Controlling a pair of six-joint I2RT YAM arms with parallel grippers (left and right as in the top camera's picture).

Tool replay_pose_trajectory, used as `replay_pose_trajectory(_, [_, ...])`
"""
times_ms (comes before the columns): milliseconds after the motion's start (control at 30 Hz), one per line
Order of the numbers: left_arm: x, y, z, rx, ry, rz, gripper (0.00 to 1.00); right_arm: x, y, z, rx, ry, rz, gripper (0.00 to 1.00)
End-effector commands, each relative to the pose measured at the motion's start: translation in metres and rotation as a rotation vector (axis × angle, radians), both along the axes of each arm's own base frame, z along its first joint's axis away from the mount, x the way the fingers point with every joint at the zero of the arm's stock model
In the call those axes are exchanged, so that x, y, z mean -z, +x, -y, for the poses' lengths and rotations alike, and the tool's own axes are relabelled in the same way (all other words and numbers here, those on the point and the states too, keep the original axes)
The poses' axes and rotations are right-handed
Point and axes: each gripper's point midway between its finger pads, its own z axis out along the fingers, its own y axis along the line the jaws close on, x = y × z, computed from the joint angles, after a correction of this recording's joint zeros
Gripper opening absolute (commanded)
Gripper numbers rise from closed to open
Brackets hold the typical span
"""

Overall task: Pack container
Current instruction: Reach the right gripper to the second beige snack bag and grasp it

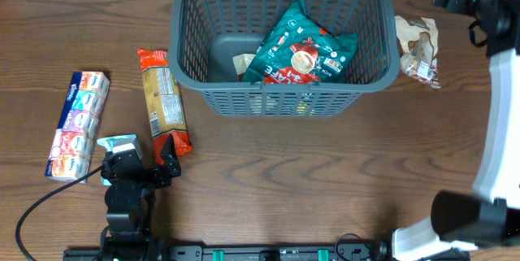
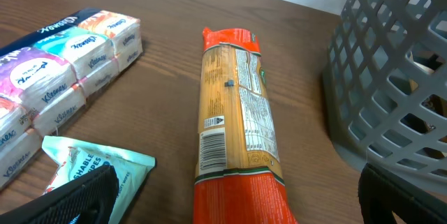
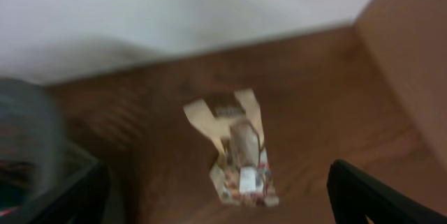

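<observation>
Hovering both wide open, left gripper (image 1: 145, 157) by the pasta pack (image 2: 234, 105), right gripper (image 3: 223, 189) over what's probably a snack packet (image 3: 237, 151), flanking the container (image 1: 276, 84) mid-back on the table (image 1: 325, 180) – could easily snag its lattice wall swinging loaded.

- Container (image 1: 236, 100): a large dark grey rectangular plastic basket with slotted lattice walls, a solid floor and a thick rim, standing upright with its mouth facing up.
- Position: it is sitting at the far edge of the wooden table (image 1: 325, 180), its long sides running left to right.
- Contents: it is holding a teal packet (image 1: 302, 50) that is lying tilted over a pale packet (image 1: 244, 64).
- Left wrist view: its lattice corner (image 2: 391, 77) is filling the right side.
</observation>
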Motion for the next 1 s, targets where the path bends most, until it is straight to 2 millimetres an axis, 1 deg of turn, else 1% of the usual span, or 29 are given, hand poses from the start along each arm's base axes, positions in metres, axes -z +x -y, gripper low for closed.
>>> replay_pose_trajectory(0, [0.012,-0.002,0.001,0.005,-0.001,-0.032,0.99,0.048,0.011,0.014,0.037,0.068,-0.107,0.86])
replay_pose_trajectory(100, [0.012,-0.002,0.001,0.006,-0.001,-0.032,0.99,0.096,0.022,0.026,0.053,0.086,-0.211,0.86])
replay_pose_trajectory(300, [0.012,-0.002,0.001,0.005,-0.001,-0.032,0.99,0.182,0.039,0.03,0.012,0.101,-0.386,0.88])
replay_pose_trajectory(433, [0.012,-0.002,0.001,0.005,-0.001,-0.032,0.99,0.23,0.047,0.032,0.01,0.132,-0.453,0.9])
replay_pose_trajectory(567, [0.012,-0.002,0.001,0.005,-0.001,-0.032,0.99,0.265,0.051,0.035,-0.002,0.19,-0.488,0.89])
replay_pose_trajectory(667, [0.012,-0.002,0.001,0.005,-0.002,-0.032,0.99,0.285,0.054,0.04,0.007,0.197,-0.504,0.89])
replay_pose_trajectory(833, [0.012,-0.002,0.001,-0.005,-0.027,-0.03,0.99,0.308,0.06,0.048,0.003,0.191,-0.506,0.88])
replay_pose_trajectory(967, [0.013,-0.002,0.001,-0.005,-0.026,-0.034,0.99,0.323,0.064,0.047,-0.019,0.187,-0.513,0.89])
